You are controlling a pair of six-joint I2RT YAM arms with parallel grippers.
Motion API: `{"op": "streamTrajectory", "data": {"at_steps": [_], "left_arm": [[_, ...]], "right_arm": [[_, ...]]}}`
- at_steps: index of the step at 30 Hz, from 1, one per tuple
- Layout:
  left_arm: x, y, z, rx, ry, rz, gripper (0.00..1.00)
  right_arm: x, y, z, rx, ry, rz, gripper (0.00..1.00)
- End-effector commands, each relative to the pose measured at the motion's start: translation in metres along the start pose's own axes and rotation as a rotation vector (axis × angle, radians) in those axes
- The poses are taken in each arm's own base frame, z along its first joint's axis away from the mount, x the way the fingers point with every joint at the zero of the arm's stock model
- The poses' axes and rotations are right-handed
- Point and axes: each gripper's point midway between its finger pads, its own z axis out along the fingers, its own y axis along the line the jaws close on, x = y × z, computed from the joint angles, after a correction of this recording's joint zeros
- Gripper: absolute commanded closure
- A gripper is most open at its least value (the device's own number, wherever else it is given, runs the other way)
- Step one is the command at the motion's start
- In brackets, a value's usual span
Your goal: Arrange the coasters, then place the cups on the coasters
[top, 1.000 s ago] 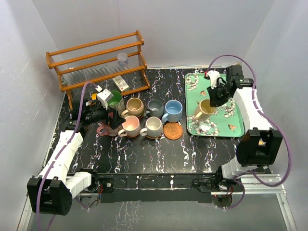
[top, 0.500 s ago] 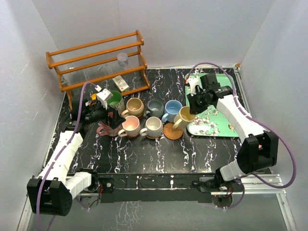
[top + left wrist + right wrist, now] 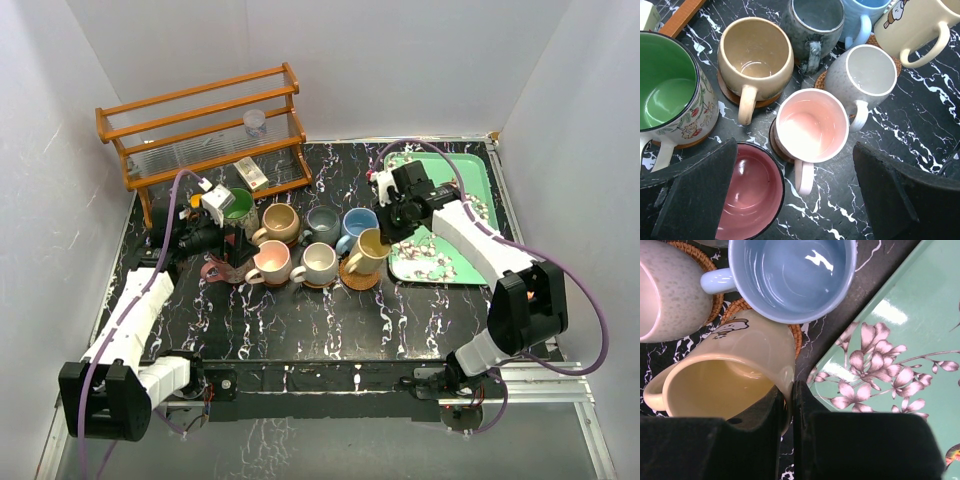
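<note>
Left gripper (image 3: 796, 192): jaws spread wide, empty, above maroon ceramic mug (image 3: 747, 192) and pink ceramic mug (image 3: 810, 125).
Right gripper (image 3: 789, 390): pinched on rim of tilted yellow ceramic mug (image 3: 725, 370).
Placement: over tan woven wicker coaster (image 3: 796, 337); possibly not seated.
Beyond: blue ceramic mug (image 3: 790, 275) just beside; green floral tray (image 3: 890, 340).

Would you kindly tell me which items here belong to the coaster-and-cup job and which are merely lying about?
Job: green mug, tan mug, grey-blue mug, blue mug, maroon mug, pink mug, cream mug, yellow mug, wooden coasters, wicker coasters.
Lying about: floral tray, wooden rack, clear plastic cup, small box.
</note>
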Motion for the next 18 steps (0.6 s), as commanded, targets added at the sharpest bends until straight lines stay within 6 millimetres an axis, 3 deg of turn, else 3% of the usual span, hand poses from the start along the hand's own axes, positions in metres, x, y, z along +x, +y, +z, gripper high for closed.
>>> {"op": "streamTrajectory", "data": {"at_steps": [1,11,18], "left_arm": [[-0.006,0.003,-0.001,0.006,-0.005,0.043,0.01],[-0.007,0.007,0.001,0.011,0.009,0.045,0.01],[-0.008,0.008,0.0,0.005,0.005,0.045,0.01]], "right_arm": [[-0.033,0.004,-0.002,0.039,-0.123,0.025,0.95],[-0.023,0.018,0.013,0.034,-0.076,0.023,0.95],[-0.019,0.017,0.018,0.066,-0.065,0.018,0.95]]}}
